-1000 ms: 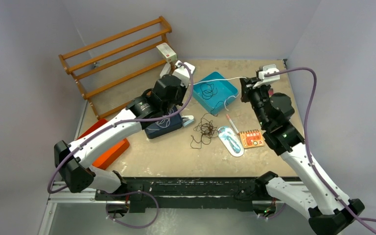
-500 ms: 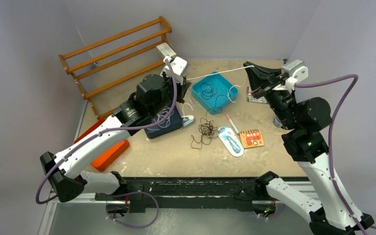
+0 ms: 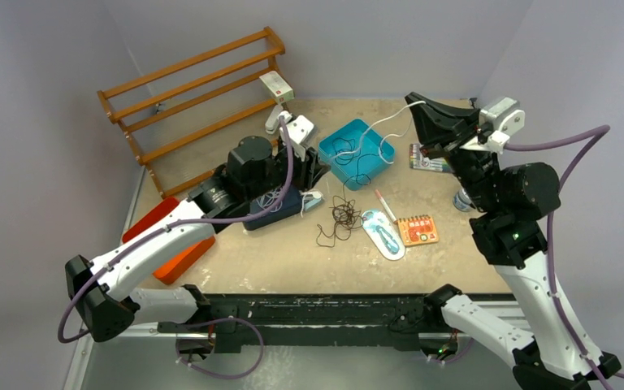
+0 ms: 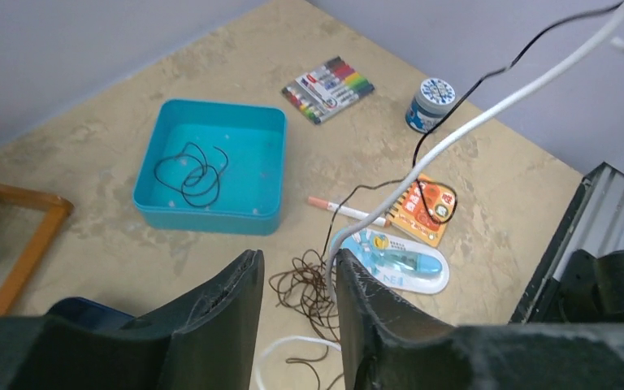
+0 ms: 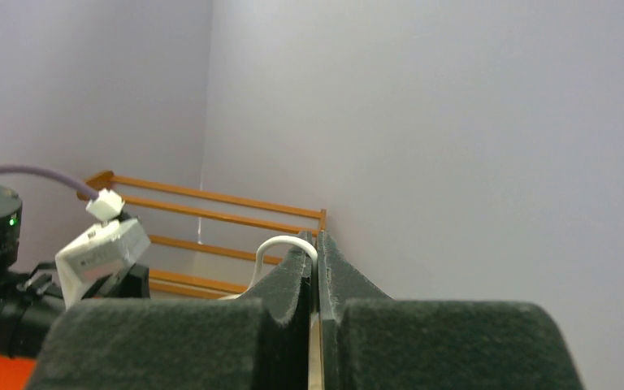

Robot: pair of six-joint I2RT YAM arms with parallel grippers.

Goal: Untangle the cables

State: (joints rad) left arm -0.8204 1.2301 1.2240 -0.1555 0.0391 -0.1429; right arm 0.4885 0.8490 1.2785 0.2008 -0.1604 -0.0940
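My right gripper (image 3: 413,101) is raised above the table's back right and shut on the white cable (image 3: 374,128). The cable arches over the fingertips in the right wrist view (image 5: 272,248). It droops in slack loops over the teal tray (image 3: 374,166). My left gripper (image 3: 313,166) is open; the white cable (image 4: 487,114) runs down against the inner face of its right finger (image 4: 357,284). A thin black strand (image 4: 422,146) hangs beside it. Another black cable loop (image 4: 191,171) lies in the tray. The brown cable (image 3: 341,215) lies bunched on the table, below the left gripper (image 4: 299,268).
A wooden rack (image 3: 195,81) stands at the back left. A dark blue box (image 3: 272,207) and an orange object (image 3: 175,244) lie under the left arm. A pen (image 3: 384,203), blue toy pack (image 3: 383,236), orange notebook (image 3: 418,230), marker set (image 4: 329,77) and small jar (image 4: 432,101) lie right.
My right gripper rose and moved right with the white cable. The cable was stretched taut between the arms and now hangs slack. My left arm drew back and up.
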